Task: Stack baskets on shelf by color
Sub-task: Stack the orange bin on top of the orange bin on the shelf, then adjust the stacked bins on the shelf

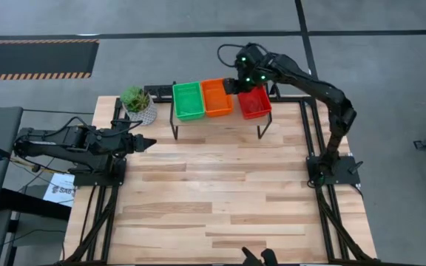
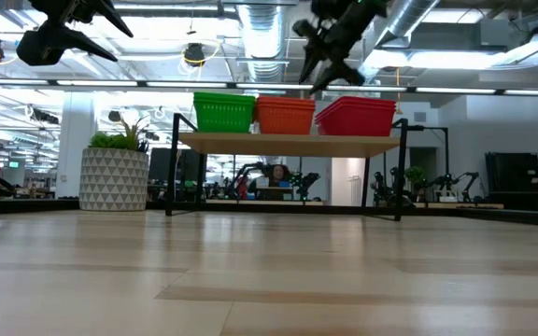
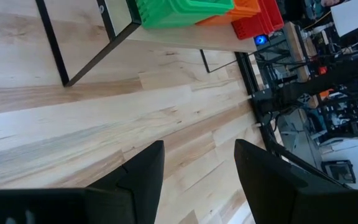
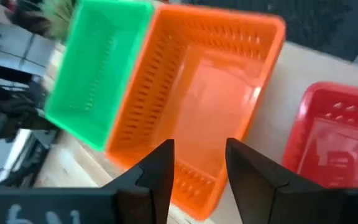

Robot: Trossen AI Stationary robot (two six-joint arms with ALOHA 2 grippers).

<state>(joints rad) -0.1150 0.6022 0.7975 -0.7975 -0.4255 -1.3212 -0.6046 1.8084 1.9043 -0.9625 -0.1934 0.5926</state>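
Observation:
Three basket stacks rest by their bases on the shelf [image 1: 217,117] at the table's far edge: green [image 1: 188,100] on the left, orange [image 1: 217,97] in the middle, red [image 1: 255,101] on the right, turned askew. In the low view they show as green [image 2: 223,112], orange [image 2: 285,115] and red [image 2: 355,115]. My right gripper [image 4: 197,165] hovers open above the orange basket [image 4: 197,106], near its edge toward the red basket [image 4: 334,143]. It stands clear above the stacks in the low view [image 2: 330,56]. My left gripper [image 1: 146,142] waits open near the table's left edge, above the bare wood [image 3: 197,165].
A potted plant [image 1: 137,103] in a patterned white pot [image 2: 113,177] stands left of the shelf, close to my left gripper. Dark frame rails run along the table's left and right sides. The wooden tabletop [image 1: 220,199] stretches from the shelf to the near edge. A person sits far behind the shelf [image 2: 274,175].

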